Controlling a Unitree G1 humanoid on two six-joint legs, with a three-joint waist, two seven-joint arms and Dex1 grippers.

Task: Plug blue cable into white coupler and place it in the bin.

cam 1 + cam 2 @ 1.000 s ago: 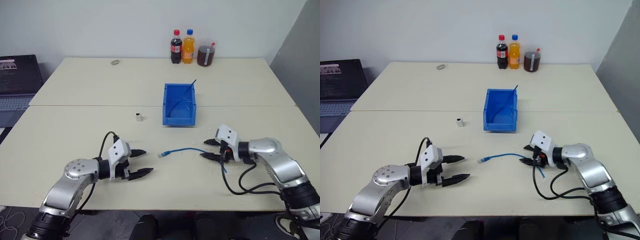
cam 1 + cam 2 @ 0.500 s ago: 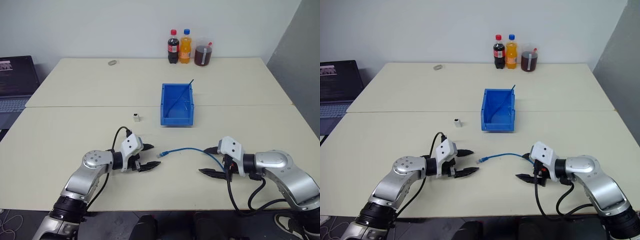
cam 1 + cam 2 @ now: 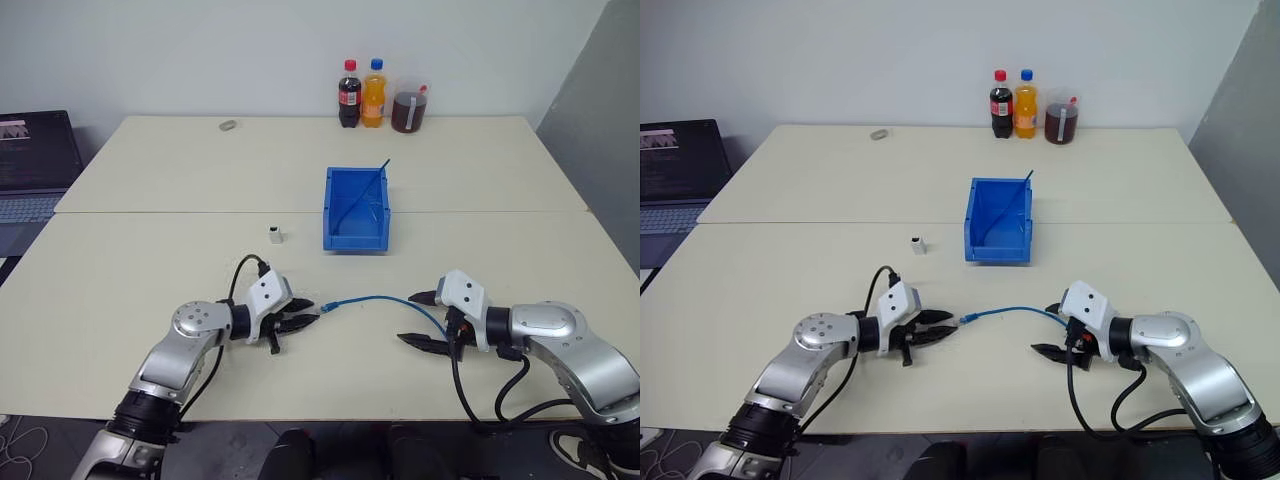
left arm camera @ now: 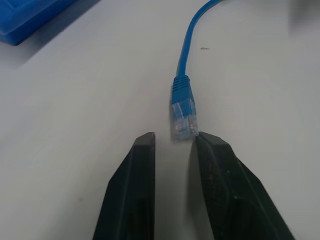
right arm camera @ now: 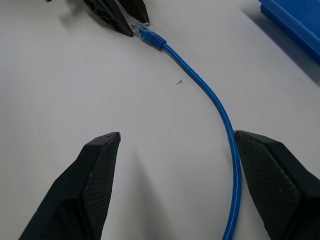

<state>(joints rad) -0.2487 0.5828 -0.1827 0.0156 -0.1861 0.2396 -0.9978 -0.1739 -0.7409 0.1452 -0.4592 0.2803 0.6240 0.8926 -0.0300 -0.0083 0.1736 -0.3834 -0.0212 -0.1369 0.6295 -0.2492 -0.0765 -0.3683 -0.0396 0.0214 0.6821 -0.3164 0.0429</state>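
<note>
The blue cable (image 3: 385,300) is a thin, smooth, round-jacketed lead lying on the matt cream table (image 3: 150,260), its long axis running left to right in a shallow arch, with the clear, ribbed plastic plug (image 4: 183,120) at its left end pointing left toward the left gripper (image 4: 175,142). That gripper's two black, wedge-shaped fingers stand narrowly apart, and the plug's tip sits at the mouth of the gap between them, just beside the tips; whether it touches either finger is hard to tell. The right gripper (image 5: 177,137) hovers at the cable's right end with its broad, grainy black fingers spread wide, the cable passing along the inside of one finger (image 5: 272,175) without being pinched. The white coupler (image 3: 276,234) is a tiny boxy block with a dark top, standing alone on the table, farther off than the left gripper and just left of the bin (image 3: 333,215). The bin is glossy bright-blue plastic, rectangular and open-topped, with a thin dark-blue strand (image 3: 366,188) leaning across its inside. At the far edge stand a red-capped dark cola bottle (image 3: 349,94), a blue-capped orange soda bottle (image 3: 374,93) and a clear tub of dark liquid (image 3: 408,105); their labels are too small to read. A laptop (image 3: 35,165) with a lit screen sits off to the far left.
</note>
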